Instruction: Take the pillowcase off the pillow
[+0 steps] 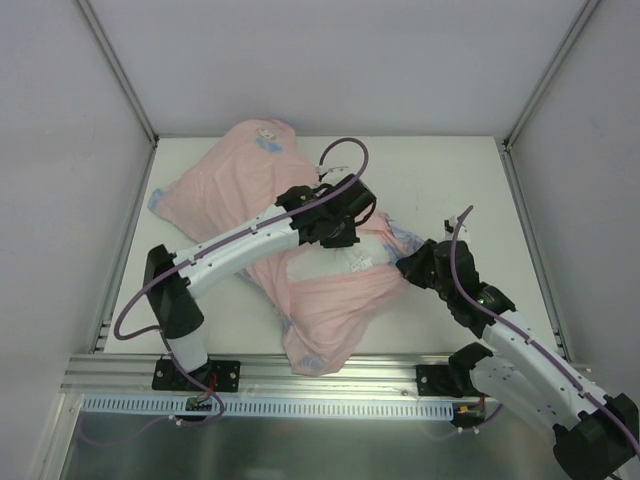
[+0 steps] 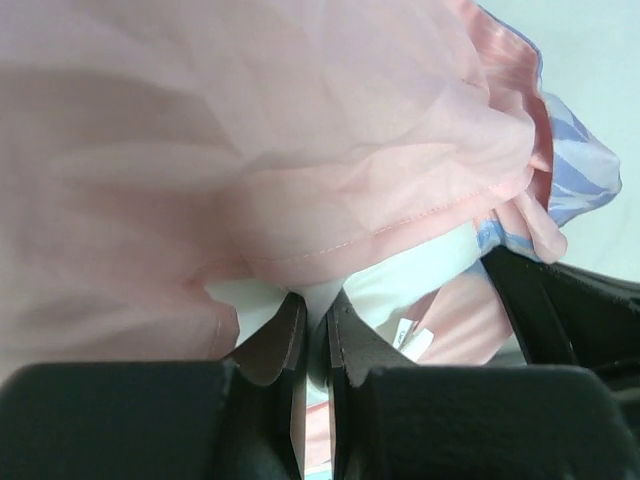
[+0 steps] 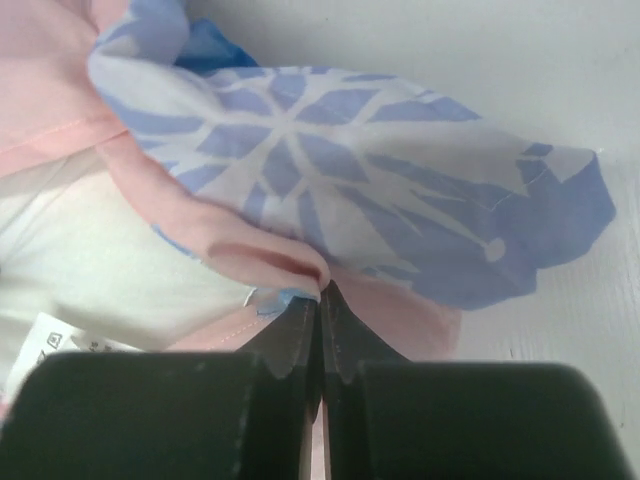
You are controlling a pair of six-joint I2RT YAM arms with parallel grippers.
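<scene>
L gripper (image 2: 318, 305) is closed down to a thin slit. In the L wrist view a strip of white cloth sits between the tips, so we read it as pinching the edge of the pillow (image 2: 395, 285) where the pillow pokes out from under the pink hem of the pillowcase (image 2: 300, 130). The pink cloth bunches right above and behind the jaws, and a small white label (image 2: 415, 340) lies just to the R of them. R gripper (image 3: 321, 292) is fully closed on a fold of the pillowcase (image 3: 350, 170), right at the pink hem. The blue-and-white printed part spreads out beyond the tips, and the bare white pillow (image 3: 100, 250) with its label is just L of the jaws. From above, the pillowcase (image 1: 330, 315) runs diagonally over the table (image 1: 440, 180), from the far-L corner area to the near edge. The only exposed bit of pillow (image 1: 328, 264) we see is a white patch approx. mid-table, directly between the L gripper (image 1: 345, 238) and the R gripper (image 1: 405, 268), which sit near each other. The rest of the pillow is covered by pink cloth, so we can't tell how much is still inside.
</scene>
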